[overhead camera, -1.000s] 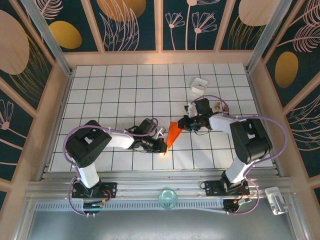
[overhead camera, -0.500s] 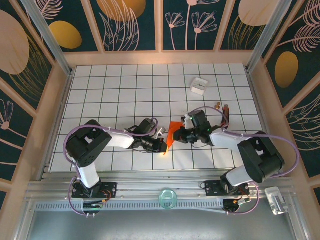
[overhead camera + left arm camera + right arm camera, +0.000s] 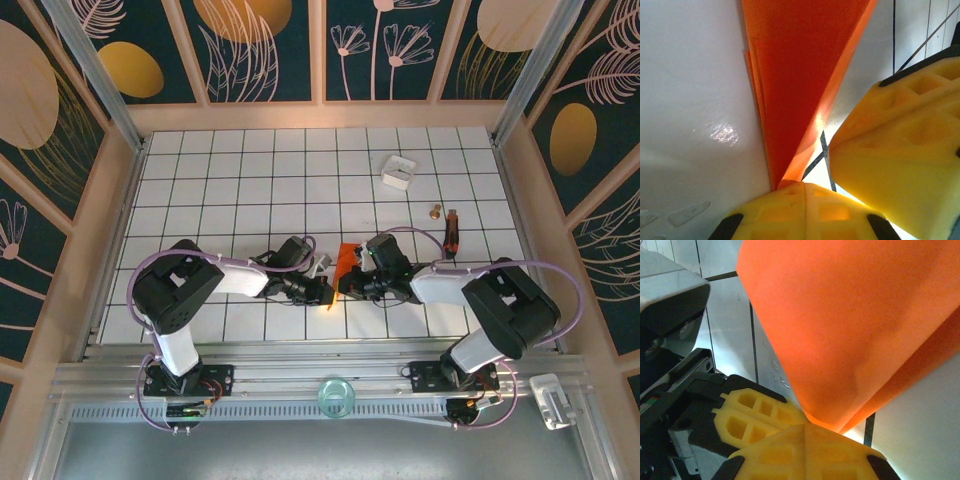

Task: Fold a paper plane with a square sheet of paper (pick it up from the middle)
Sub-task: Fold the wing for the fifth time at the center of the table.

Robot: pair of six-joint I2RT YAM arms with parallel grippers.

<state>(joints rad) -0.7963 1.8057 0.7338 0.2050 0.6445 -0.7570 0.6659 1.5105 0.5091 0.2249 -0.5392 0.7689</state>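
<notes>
Plainly, both claws are clamped shut on the paper. Nearest, the left claw (image 3: 802, 189) has its yellow pads pressed together on the narrow tip of the folded orange paper (image 3: 800, 75), which widens away from it in several stacked layers. Just to its right, almost touching, the right claw (image 3: 805, 429) pinches a rounded fold of the same paper, which bulges away from its pads as a soft roll, not a sharp crease.

With two grips this close on so thin a thing, any pull apart could tear it at the tip. A twist could slide the layers out of line and spoil the crease. The pads might also knock together (there is hardly a gap between the claws).

Further out, the wide end is held by nothing, so I judge the fold may spring open if either claw lets go too soon.

Well beyond the right claw lie a white box (image 3: 398, 172) and a small red-handled tool (image 3: 451, 230), too far off to interfere.
</notes>
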